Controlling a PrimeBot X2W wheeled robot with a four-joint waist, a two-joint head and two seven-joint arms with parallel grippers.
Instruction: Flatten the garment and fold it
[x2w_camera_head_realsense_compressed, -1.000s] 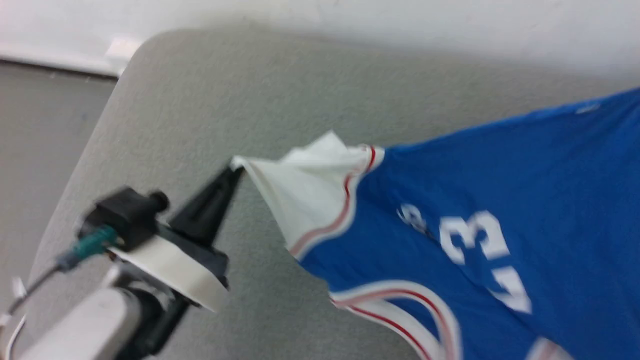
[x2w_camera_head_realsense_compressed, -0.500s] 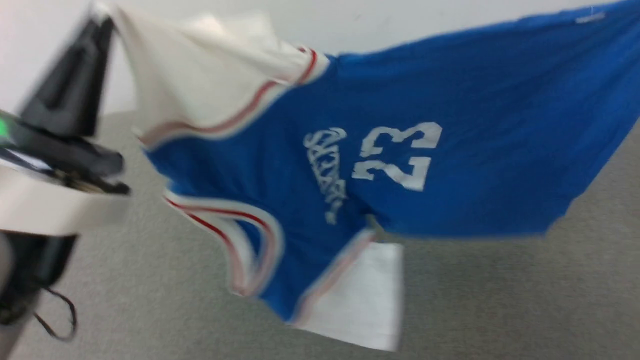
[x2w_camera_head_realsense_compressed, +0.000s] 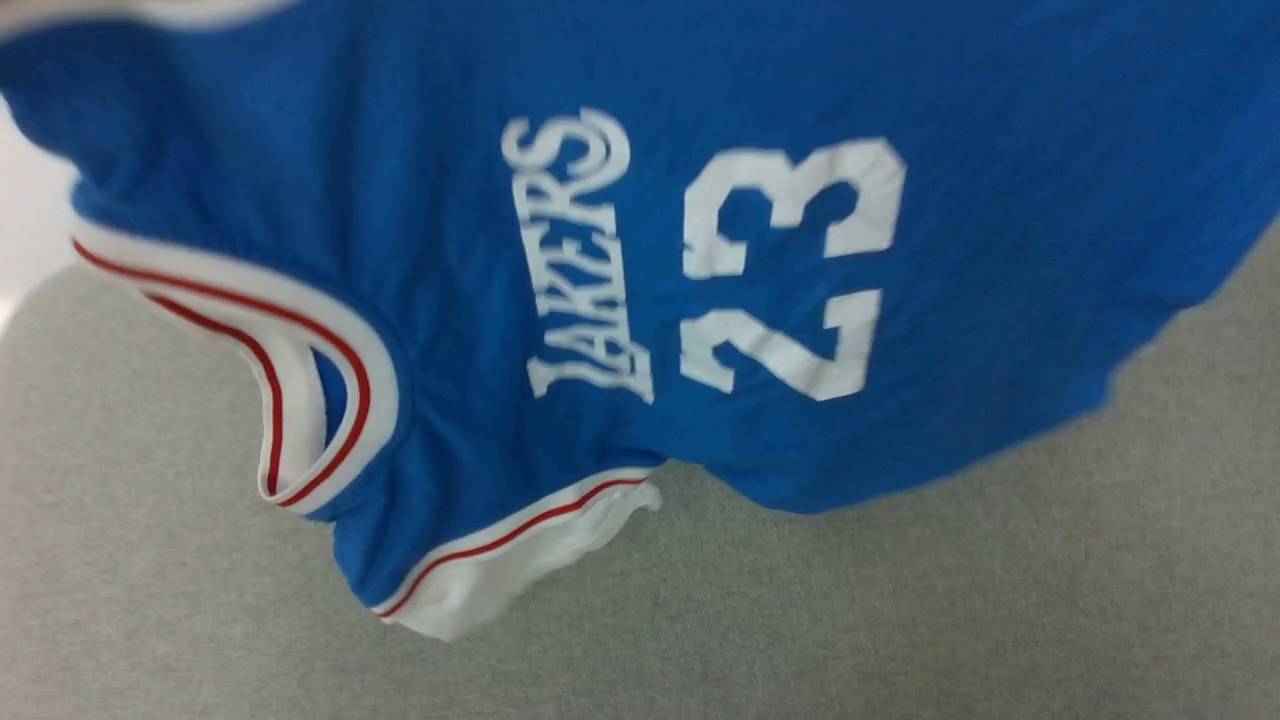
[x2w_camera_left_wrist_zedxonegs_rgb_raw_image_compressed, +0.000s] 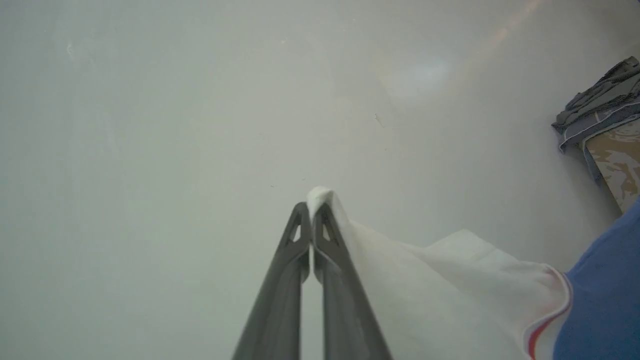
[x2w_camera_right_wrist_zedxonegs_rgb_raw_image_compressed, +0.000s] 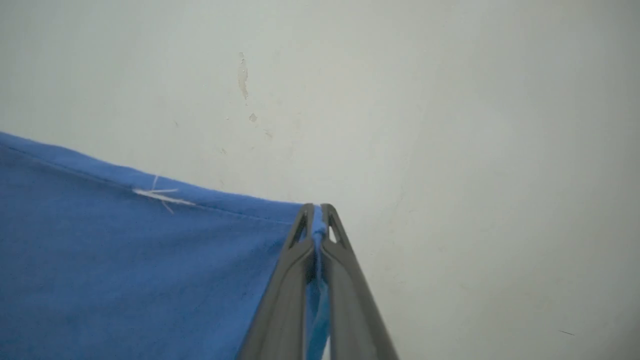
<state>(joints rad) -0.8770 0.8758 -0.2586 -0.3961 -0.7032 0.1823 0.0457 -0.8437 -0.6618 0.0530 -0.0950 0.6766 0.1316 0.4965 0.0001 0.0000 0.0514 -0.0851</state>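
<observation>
The garment (x2w_camera_head_realsense_compressed: 700, 250), a royal-blue jersey with white "LAKERS 23" print, hangs stretched sideways in the air above the grey table (x2w_camera_head_realsense_compressed: 900, 620) in the head view. Its red-striped collar (x2w_camera_head_realsense_compressed: 320, 400) and one white sleeve (x2w_camera_head_realsense_compressed: 520, 560) droop at the lower left. In the left wrist view my left gripper (x2w_camera_left_wrist_zedxonegs_rgb_raw_image_compressed: 311, 212) is shut on the tip of the other white sleeve (x2w_camera_left_wrist_zedxonegs_rgb_raw_image_compressed: 425, 280). In the right wrist view my right gripper (x2w_camera_right_wrist_zedxonegs_rgb_raw_image_compressed: 316, 212) is shut on a corner of the blue hem (x2w_camera_right_wrist_zedxonegs_rgb_raw_image_compressed: 150, 250).
A pale wall (x2w_camera_left_wrist_zedxonegs_rgb_raw_image_compressed: 200, 100) stands behind both grippers. A pile of grey and patterned cloth (x2w_camera_left_wrist_zedxonegs_rgb_raw_image_compressed: 605, 120) lies at the right edge of the left wrist view. Grey table surface (x2w_camera_head_realsense_compressed: 150, 600) spreads under the hanging jersey.
Both grippers have lifted the jersey up and toward the camera. The left gripper has left the head view, and the jersey now covers the upper picture, hanging off the table.
</observation>
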